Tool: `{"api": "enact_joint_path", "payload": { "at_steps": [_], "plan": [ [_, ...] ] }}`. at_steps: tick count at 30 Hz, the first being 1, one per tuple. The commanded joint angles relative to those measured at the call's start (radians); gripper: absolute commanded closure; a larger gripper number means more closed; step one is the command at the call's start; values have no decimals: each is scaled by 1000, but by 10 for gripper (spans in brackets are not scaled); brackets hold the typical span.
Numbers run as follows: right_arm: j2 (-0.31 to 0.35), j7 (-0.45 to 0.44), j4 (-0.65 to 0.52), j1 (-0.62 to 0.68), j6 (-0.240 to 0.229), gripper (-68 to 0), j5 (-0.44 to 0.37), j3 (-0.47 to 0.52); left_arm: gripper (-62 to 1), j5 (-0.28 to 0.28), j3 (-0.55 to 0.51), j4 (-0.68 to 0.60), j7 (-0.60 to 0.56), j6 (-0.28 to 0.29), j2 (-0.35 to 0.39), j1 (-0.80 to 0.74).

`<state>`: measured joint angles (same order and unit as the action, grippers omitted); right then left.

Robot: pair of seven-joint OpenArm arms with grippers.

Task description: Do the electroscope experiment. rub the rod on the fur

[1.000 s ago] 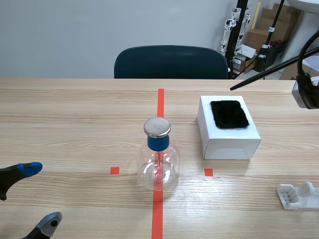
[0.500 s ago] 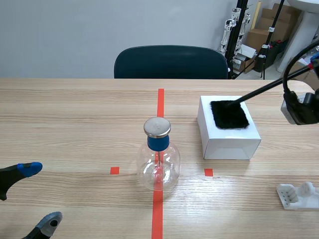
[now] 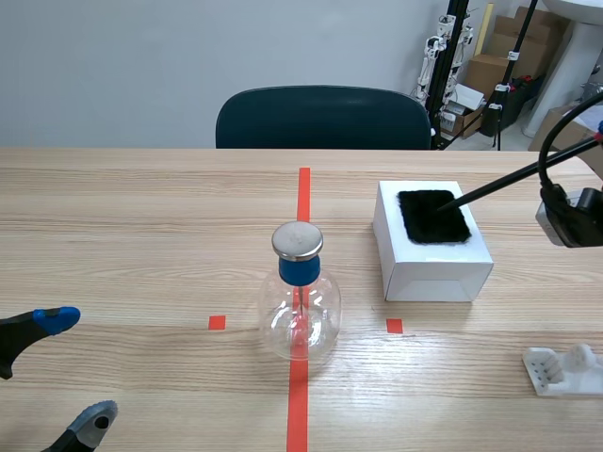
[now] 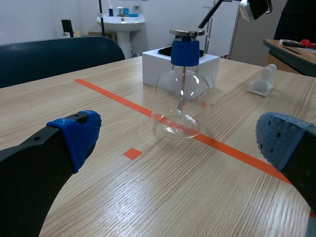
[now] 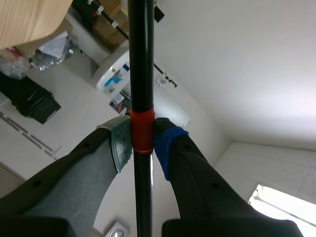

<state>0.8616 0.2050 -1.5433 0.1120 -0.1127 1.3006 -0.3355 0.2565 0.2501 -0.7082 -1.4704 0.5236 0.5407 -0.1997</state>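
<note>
A thin black rod [image 3: 499, 182] slants down from the right arm, its tip resting on the black fur patch [image 3: 432, 216] atop a white box [image 3: 433, 254]. My right gripper [image 5: 142, 139] is shut on the rod [image 5: 140, 74] at its red band. The electroscope, a glass flask [image 3: 300, 311] with a blue collar and metal cap, stands on the centre tape line; it is ahead of my left gripper [image 4: 180, 143] in the left wrist view, flask [image 4: 178, 106]. The left gripper [image 3: 61, 372] stays open low at the near left, holding nothing.
A white plastic stand [image 3: 563, 370] lies near the front right. A dark chair [image 3: 323, 118] sits behind the table's far edge. Boxes and stands stand beyond the table at the back right.
The right arm came down and the rod's tip dropped from above the box onto the fur. The left arm has not moved.
</note>
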Motion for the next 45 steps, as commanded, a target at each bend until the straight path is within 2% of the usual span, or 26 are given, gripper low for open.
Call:
{"api": "enact_joint_path", "payload": {
  "at_steps": [1,3,9,11,15,19,21,26,27,32,34,36,42,45],
  "plan": [
    [22,15,-3,-12,6,-68,1,8,-623,-13,-7,-5,-14,-5,11,3],
    [22,-5,-3,-12,6,-68,1,8,-623,-13,-7,-5,-14,-5,11,3],
    [21,-153,-3,-12,7,-68,-8,8,-623,-13,-7,-5,-14,-5,11,3],
    [22,-147,-3,-12,7,-68,-27,8,-623,-13,-7,-5,-14,-5,11,3],
    [25,-44,-1,-11,6,-68,-52,8,-623,-13,-7,-5,-14,-5,11,3],
    [45,-34,0,5,6,-68,-60,8,-623,-13,-7,-5,-14,-5,11,3],
    [47,-45,0,10,7,-68,-59,8,-623,-13,-7,-5,-15,-5,11,3],
    [41,-153,0,10,7,-68,-60,6,-623,-13,-7,-5,-15,-5,11,3],
    [41,-152,0,11,6,-68,-62,6,-623,-13,-7,-5,-15,-5,11,3],
    [56,-31,3,31,6,-68,-84,7,-623,-13,-7,-5,-14,-5,11,3],
    [68,-12,6,42,6,-68,-85,7,-623,-13,-7,-5,-16,-5,11,2],
    [72,-37,6,47,6,-68,-86,7,-623,-13,-7,-5,-15,-5,11,1],
    [60,-208,3,46,18,-68,-86,7,-623,-13,-7,-5,-18,-5,11,1],
    [59,-177,3,49,16,-68,-99,7,-623,-13,-7,-5,-18,-5,11,1]
  ]
}}
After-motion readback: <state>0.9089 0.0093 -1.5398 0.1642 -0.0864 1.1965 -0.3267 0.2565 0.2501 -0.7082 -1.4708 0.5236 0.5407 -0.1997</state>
